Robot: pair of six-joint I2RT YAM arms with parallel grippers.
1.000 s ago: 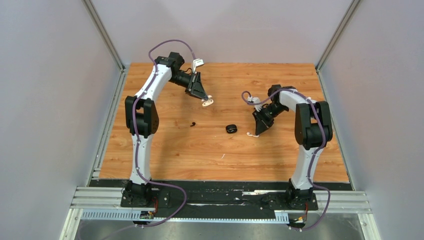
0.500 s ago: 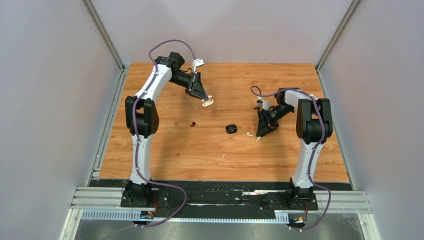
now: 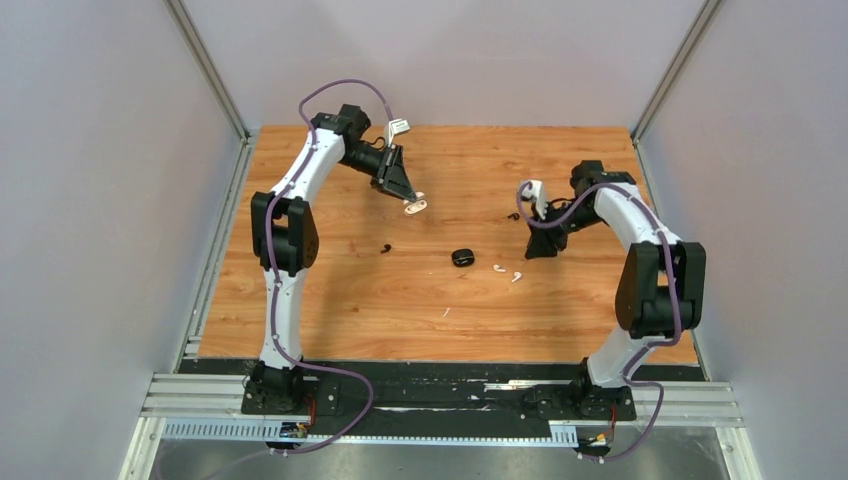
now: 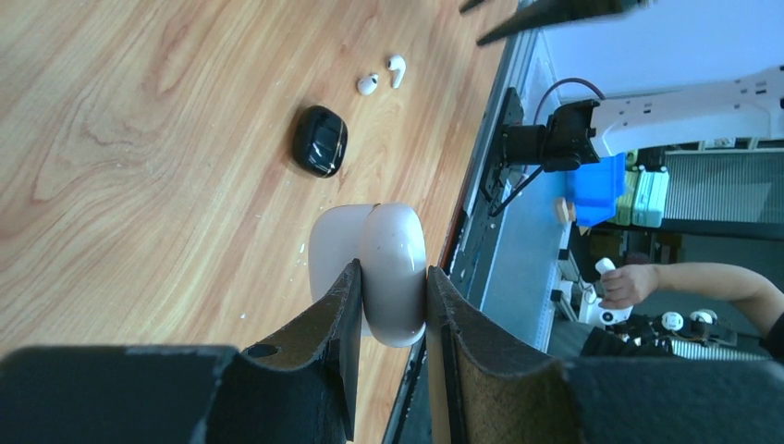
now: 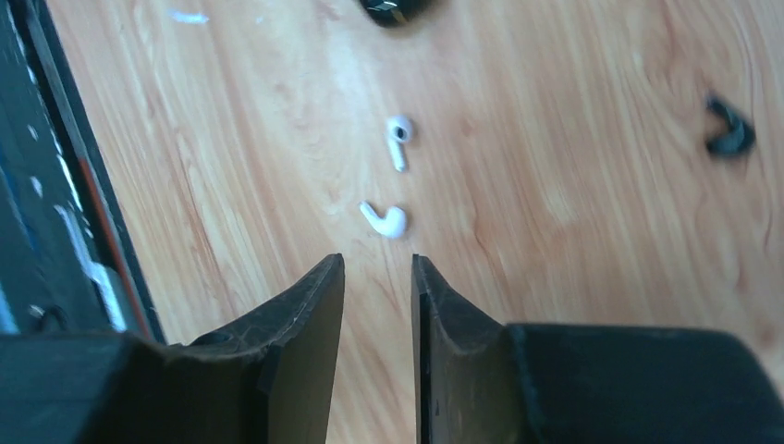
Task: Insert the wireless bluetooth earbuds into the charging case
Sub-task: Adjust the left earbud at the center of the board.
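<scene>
Above the tabletop point(image 3: 330, 300), the left gripper point(image 3: 412, 203) pinches the one white case point(image 3: 416, 208) aloft. The right gripper point(image 3: 540, 246) hovers near two white earbuds point(image 3: 498, 268). One black case point(image 3: 462, 257) and one black earbud point(image 3: 386, 248) lie apart.

Left wrist: the jaws clamp the white case.

Right wrist: the jaws are slightly spread and empty, above both white earbuds. The step appears to be fetching one, and the next move calls for a precise pinch.

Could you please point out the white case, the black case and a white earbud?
White case point(image 4: 393, 264), left wrist view, on its glossy rounded shell.
Black case point(image 4: 320, 141), left wrist view, on the middle of its top.
White earbud point(image 5: 386, 220), right wrist view, lower of two, on its middle.
</scene>
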